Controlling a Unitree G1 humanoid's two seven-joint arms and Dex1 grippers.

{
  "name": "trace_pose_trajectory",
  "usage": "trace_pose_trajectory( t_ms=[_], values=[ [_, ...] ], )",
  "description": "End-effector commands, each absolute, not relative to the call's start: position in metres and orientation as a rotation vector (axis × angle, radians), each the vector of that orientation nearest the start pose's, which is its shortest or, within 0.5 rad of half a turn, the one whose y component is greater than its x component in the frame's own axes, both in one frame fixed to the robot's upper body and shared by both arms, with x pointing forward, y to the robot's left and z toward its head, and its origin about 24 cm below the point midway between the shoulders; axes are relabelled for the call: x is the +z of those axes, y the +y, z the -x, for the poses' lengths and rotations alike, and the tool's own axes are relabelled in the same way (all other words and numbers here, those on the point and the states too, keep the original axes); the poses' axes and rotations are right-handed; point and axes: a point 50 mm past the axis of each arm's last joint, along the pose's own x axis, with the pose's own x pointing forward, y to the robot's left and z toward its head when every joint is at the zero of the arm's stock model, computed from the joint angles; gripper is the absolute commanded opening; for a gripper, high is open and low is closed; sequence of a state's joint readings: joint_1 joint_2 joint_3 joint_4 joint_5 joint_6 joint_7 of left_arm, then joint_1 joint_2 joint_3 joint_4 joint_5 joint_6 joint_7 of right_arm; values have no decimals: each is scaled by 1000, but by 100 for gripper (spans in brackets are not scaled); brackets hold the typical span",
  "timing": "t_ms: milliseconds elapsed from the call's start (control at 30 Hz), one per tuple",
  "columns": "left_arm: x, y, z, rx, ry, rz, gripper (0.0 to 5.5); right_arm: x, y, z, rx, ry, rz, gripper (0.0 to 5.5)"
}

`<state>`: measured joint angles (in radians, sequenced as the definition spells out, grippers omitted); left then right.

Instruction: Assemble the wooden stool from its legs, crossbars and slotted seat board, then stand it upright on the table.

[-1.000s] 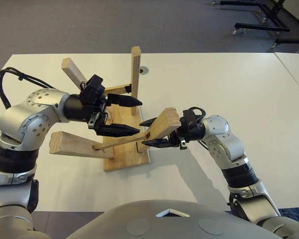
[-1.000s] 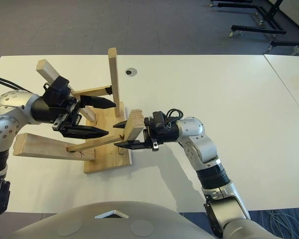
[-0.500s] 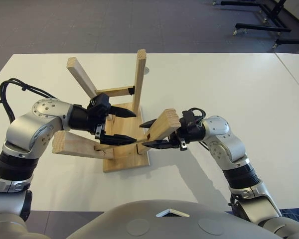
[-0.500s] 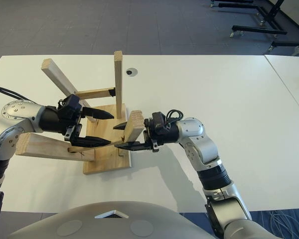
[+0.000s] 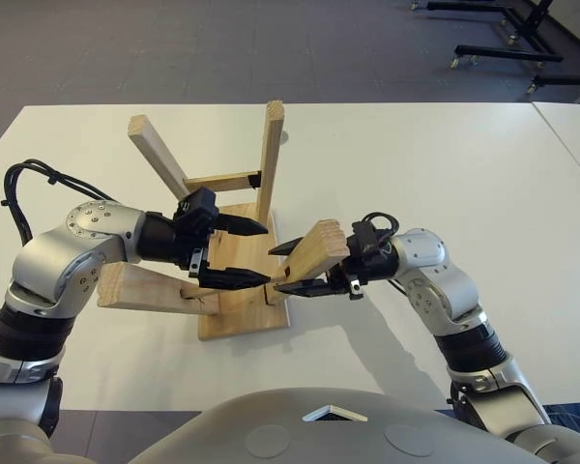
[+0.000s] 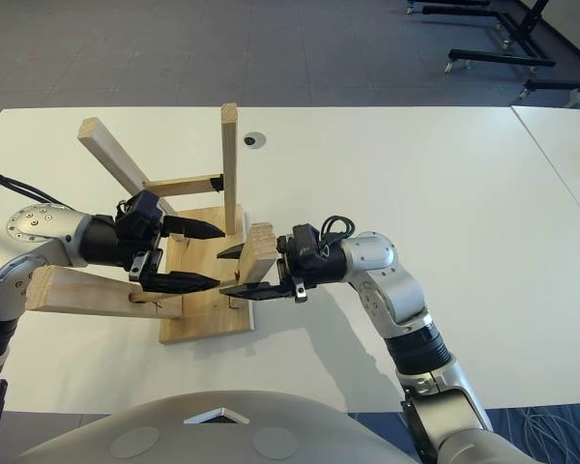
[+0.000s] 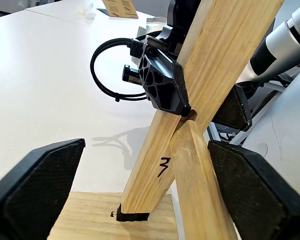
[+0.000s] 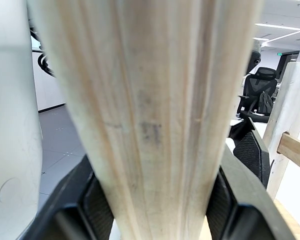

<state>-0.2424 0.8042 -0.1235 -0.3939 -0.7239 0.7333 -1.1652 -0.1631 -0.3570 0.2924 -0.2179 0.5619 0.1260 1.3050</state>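
Stool seat board (image 5: 234, 314) is lying flat on the bench (image 5: 445, 164), slots facing up, directly beneath both pincers, so legs can be fed in from above; I am building it upside down. My right pincer (image 5: 273, 271) is clenching the numbered leg (image 5: 319, 246) across its faces, holding it at a lean with its foot sitting in the corner slot (image 7: 132, 215) just below the fingertips; I judge the grip is steering the leg's angle while the near crossbar (image 7: 195, 190) is meeting its side. My left pincer (image 5: 268, 254) is hanging released, fingers spread either side of that crossbar without touching it, tips facing the right pincer's tips; I am reading that as lining up to grasp the bar and press it home. Beside the left pincer, on the side away from the right one, the splayed leg (image 5: 145, 288) is standing up from the board, seemingly carrying the bar's other end. Beyond both pincers, the upright leg (image 5: 269, 159) and the tilted leg (image 5: 158, 153) are standing in the far slots, tied by the far crossbar (image 5: 220, 181); whether they are seating fully, I cannot tell.
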Motion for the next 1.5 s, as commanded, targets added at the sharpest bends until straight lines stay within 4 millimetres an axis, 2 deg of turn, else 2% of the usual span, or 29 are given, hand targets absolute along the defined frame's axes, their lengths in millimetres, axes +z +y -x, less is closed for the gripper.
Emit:
trace_pose_trajectory(
  t_ms=[33, 267, 533, 1000, 1200, 1367, 1500],
  values=[
    [130, 161, -218, -1476, 465, -52, 449, 113, -79, -208, 1790, -221, -72, 205],
    [128, 164, -216, -1435, 453, -38, 449, 102, -83, -203, 1821, -174, 16, 205],
    [121, 160, -206, -1386, 437, 1, 449, 106, -81, -200, 1869, -125, 51, 205],
    [113, 155, -203, -1315, 399, 53, 449, 105, -64, -201, 1956, 51, 111, 206],
    [152, 167, -211, -1261, 94, 172, 449, 104, -65, -209, 1903, 47, 82, 206],
    [170, 179, -211, -1218, -29, 228, 449, 105, -64, -215, 1863, 32, 70, 205],
    [195, 217, -204, -1097, -175, 252, 449, 106, -64, -217, 1832, 17, 74, 205]
  ],
)
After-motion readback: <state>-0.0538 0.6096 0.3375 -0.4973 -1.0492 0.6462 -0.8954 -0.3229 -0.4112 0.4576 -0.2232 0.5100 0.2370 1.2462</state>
